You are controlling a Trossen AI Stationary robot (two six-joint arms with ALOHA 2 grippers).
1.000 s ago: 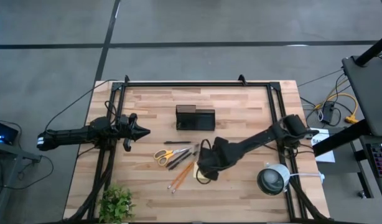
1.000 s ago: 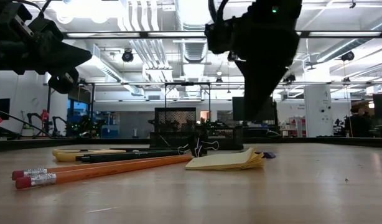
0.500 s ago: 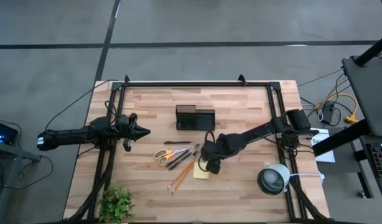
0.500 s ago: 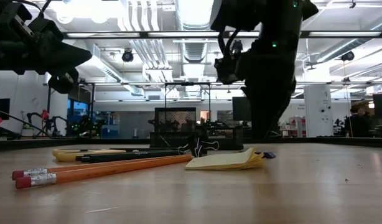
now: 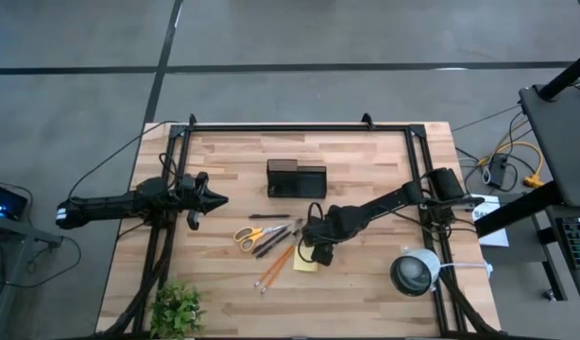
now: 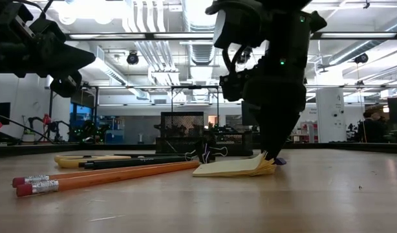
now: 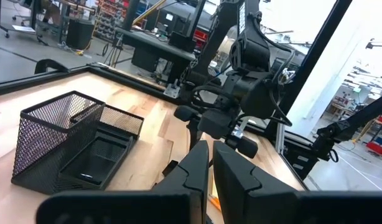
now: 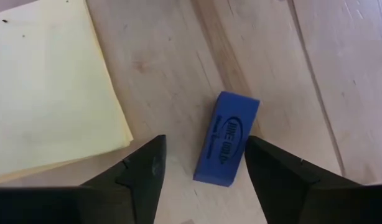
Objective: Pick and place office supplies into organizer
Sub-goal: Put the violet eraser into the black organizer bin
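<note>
The right tool (image 8: 203, 165) stands spread wide, straddling a small blue rectangular eraser (image 8: 226, 147) beside the square yellow sticky-note pad (image 8: 48, 93), near the wooden counter's (image 5: 366, 151) middle. The left tool (image 5: 217, 198) hovers pressed together near the counter's left edge. The black mesh organizer (image 7: 73, 146) sits toward the far edge, with nothing visible inside.

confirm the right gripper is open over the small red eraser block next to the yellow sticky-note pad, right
Not quite: the eraser block is blue, not red, as the right wrist view shows. The right gripper does stand open over it, beside the yellow sticky-note pad.
</note>
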